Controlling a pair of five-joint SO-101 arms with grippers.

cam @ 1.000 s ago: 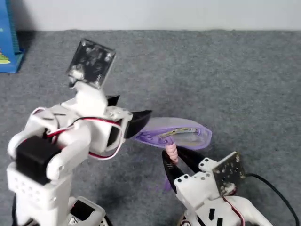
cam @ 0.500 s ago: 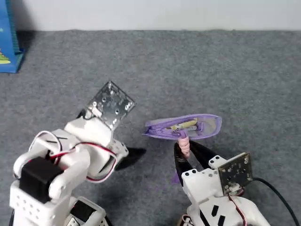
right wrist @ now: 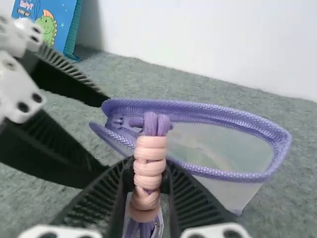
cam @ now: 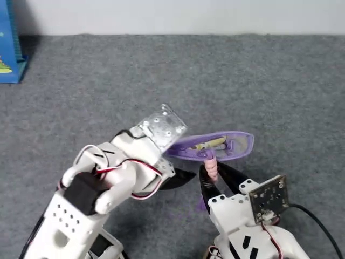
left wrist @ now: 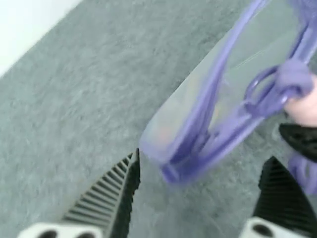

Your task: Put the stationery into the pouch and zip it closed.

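Observation:
The purple clear-sided pouch (cam: 229, 144) is held up above the grey carpet with stationery (cam: 210, 144) showing through its side. A pink braided zipper pull (cam: 212, 168) hangs from it, and my right gripper (cam: 213, 181) is shut on that pull (right wrist: 147, 168) just below the pouch (right wrist: 208, 146). At the pouch's left end is my left gripper (cam: 175, 171). In the left wrist view it (left wrist: 198, 198) is open, and the pouch's end (left wrist: 198, 144) lies just ahead of the gap between its fingers (left wrist: 124, 198). I cannot tell whether it touches the pouch.
A blue box (cam: 9, 48) stands at the far left by the white wall (cam: 172, 16); it also appears as the blue box (right wrist: 44, 25) in the right wrist view. Open grey carpet (cam: 242, 75) stretches behind and to the right of the pouch.
My left arm moved down and a little sideways by the pouch's left end. The pouch shifted right and straightened. The right gripper kept hold of the pull.

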